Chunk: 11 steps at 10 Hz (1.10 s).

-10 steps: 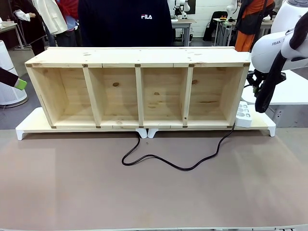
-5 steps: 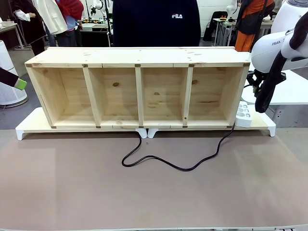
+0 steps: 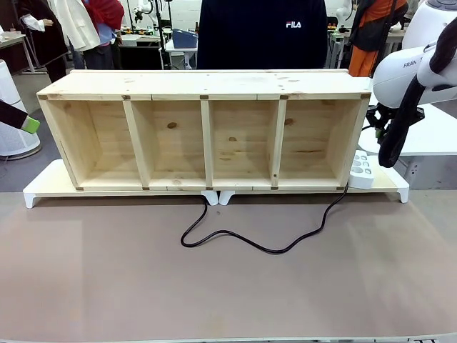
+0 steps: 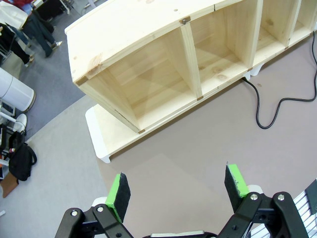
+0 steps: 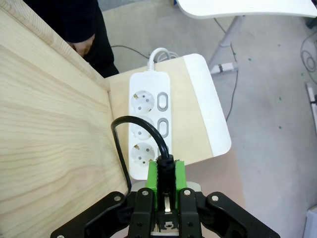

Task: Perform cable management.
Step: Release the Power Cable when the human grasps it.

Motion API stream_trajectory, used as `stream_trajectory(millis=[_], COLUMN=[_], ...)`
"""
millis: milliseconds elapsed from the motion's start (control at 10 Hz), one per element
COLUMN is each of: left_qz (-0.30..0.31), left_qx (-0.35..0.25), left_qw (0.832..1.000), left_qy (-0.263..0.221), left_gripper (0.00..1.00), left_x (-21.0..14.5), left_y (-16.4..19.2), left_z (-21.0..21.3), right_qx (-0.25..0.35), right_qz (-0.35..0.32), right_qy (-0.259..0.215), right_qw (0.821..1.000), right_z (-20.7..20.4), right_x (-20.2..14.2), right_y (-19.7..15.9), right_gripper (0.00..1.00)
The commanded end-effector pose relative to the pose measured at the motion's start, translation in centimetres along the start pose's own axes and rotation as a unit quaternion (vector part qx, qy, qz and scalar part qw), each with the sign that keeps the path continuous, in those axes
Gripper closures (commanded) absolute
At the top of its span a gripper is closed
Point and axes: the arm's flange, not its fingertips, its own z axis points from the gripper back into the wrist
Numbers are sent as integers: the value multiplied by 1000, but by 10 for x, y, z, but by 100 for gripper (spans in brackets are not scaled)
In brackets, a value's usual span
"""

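Your right gripper [image 5: 167, 174] had its green pads pinched on the chunky plug end of the cable [image 5: 165, 159], over the 6 o'clock end of the white power strip [image 5: 148, 106] in its wrist view. In the front view the cord looped across the brown mat [image 3: 107, 279] at 6 o'clock of the wooden shelf [image 3: 207, 86], then climbed toward 2 o'clock to the strip. Your left gripper [image 4: 177, 187] hung over the mat with its pads spread wide, holding nothing.

Robotics lab, white robot arm [image 3: 400, 75] at a grey-topped table [image 3: 228, 293], white work table [image 3: 432, 132] alongside, people [image 3: 260, 36] standing behind, grey floor [image 4: 42, 198]
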Motion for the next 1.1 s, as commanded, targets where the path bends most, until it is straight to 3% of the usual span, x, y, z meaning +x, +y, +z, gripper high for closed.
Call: stream_trajectory(millis=[0,1000], left_qz=[1,1], left_qx=[1,1], left_qw=[1000,1000], left_qy=[-3,-3], left_gripper=[0,0], left_x=[1,1], left_y=[1,1], left_z=[-1,-1], right_qx=[-4,-4], right_qz=[-2,-2], right_qy=[0,0], right_qw=[1000,1000], right_z=[3,3], right_x=[-1,-1], right_y=[2,2], right_gripper=[84,84])
